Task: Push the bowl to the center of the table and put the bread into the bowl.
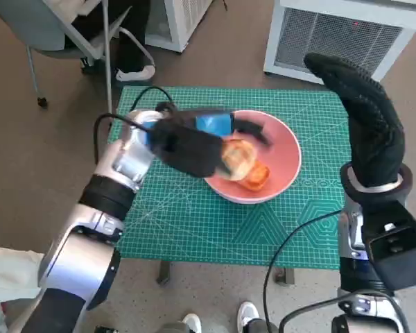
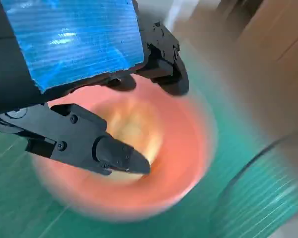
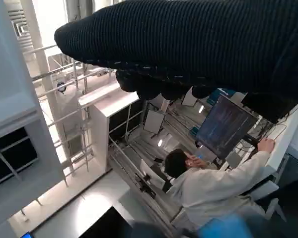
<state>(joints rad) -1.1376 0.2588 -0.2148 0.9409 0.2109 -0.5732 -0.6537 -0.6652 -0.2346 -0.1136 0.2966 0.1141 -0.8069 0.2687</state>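
A pink bowl sits on the green cutting mat, a little right of the table's middle. Golden bread lies inside it, next to a darker orange piece. My left hand hovers over the bowl's left side, its fingers spread above the bread and nothing gripped. The left wrist view shows the hand sharp, with the bowl and bread blurred below its parted fingers. My right hand stands raised and flat at the table's right edge, empty, and its glove also crosses the right wrist view.
A white slatted unit stands behind the table at the right. A chair and a person's shoe are at the back left. Feet show below the front edge. A person sits at a desk in the right wrist view.
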